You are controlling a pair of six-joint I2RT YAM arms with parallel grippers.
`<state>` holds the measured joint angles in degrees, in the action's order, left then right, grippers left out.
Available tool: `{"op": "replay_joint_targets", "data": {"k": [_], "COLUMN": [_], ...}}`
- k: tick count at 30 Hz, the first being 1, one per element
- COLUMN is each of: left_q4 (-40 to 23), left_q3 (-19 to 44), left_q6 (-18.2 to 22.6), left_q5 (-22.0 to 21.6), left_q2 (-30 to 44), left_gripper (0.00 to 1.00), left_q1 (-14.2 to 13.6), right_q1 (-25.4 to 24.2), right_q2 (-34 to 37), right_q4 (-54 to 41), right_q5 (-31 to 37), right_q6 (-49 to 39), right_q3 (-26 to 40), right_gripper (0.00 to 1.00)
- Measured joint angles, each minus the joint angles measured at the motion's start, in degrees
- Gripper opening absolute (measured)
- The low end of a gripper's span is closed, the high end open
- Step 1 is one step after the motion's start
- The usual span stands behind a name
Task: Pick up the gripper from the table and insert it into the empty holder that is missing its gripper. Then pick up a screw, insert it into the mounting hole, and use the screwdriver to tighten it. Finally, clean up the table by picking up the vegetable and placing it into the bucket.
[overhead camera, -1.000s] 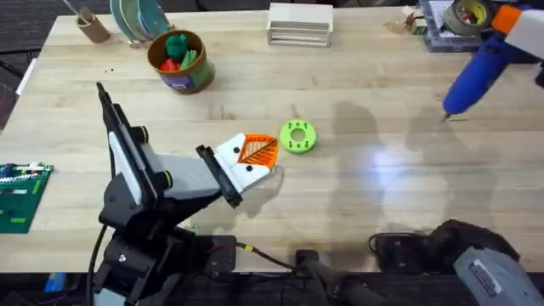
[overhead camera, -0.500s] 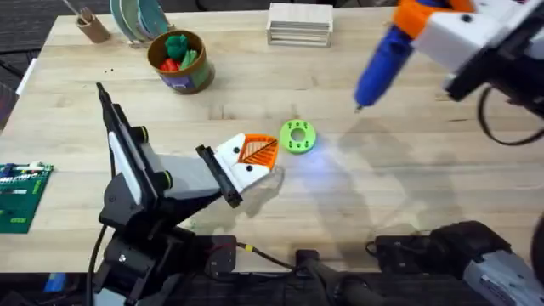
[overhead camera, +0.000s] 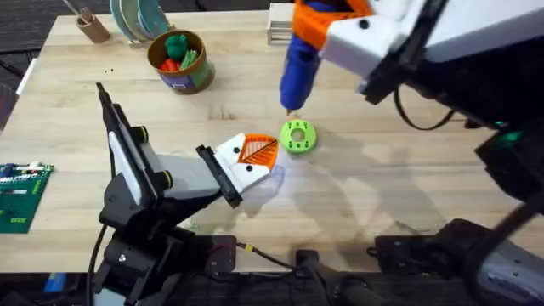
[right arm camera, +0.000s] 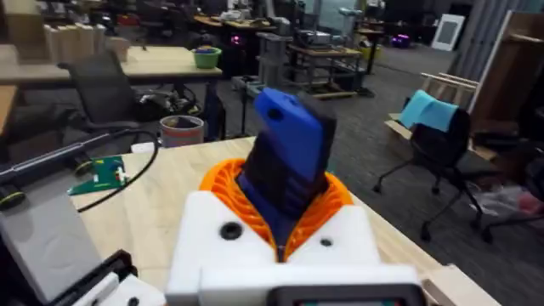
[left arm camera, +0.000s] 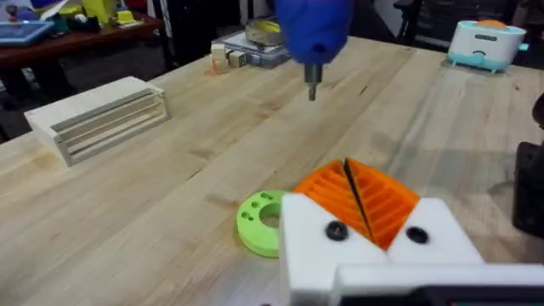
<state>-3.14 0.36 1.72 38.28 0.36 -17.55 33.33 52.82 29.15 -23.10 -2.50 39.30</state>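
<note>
The right gripper pinches the screwdriver between its orange pads, the blue body hanging tip-down at the far middle of the table; the thin metal tip sits just above and on the far side of the lime-green ring disc, apart from it; in the right wrist view the tool's blue and black body is clamped between the ribbed pads. The left gripper rests low on the table just left of the disc, its white holder and orange pads pressed together with only a thin dark seam between them, seen in the left wrist view. Far left stands the bucket, with the vegetable inside beside something red; a white slatted block lies at the far edge; a green circuit board lies at the near left.
</note>
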Motion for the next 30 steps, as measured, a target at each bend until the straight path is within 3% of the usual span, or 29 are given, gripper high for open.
{"op": "replay_joint_targets", "data": {"k": [10, 20, 30], "left_q4": [0.0, 0.0, 0.0], "left_q3": [0.0, 0.0, 0.0], "left_q6": [0.0, 0.0, 0.0], "left_q5": [0.0, 0.0, 0.0], "left_q2": [0.0, 0.0, 0.0], "left_gripper": [0.007, 0.007, 0.007], "left_q1": [0.0, 0.0, 0.0], "right_q1": [1.3, 1.7, 10.1], "right_q2": [2.2, 2.2, 3.3], "right_q4": [2.6, 2.6, 5.3], "right_q5": [0.4, 0.4, -0.3], "right_q6": [0.6, 7.8, 5.9], "right_q3": [0.0, 0.1, 0.7], "right_gripper": [0.034, 0.034, 0.034]}}
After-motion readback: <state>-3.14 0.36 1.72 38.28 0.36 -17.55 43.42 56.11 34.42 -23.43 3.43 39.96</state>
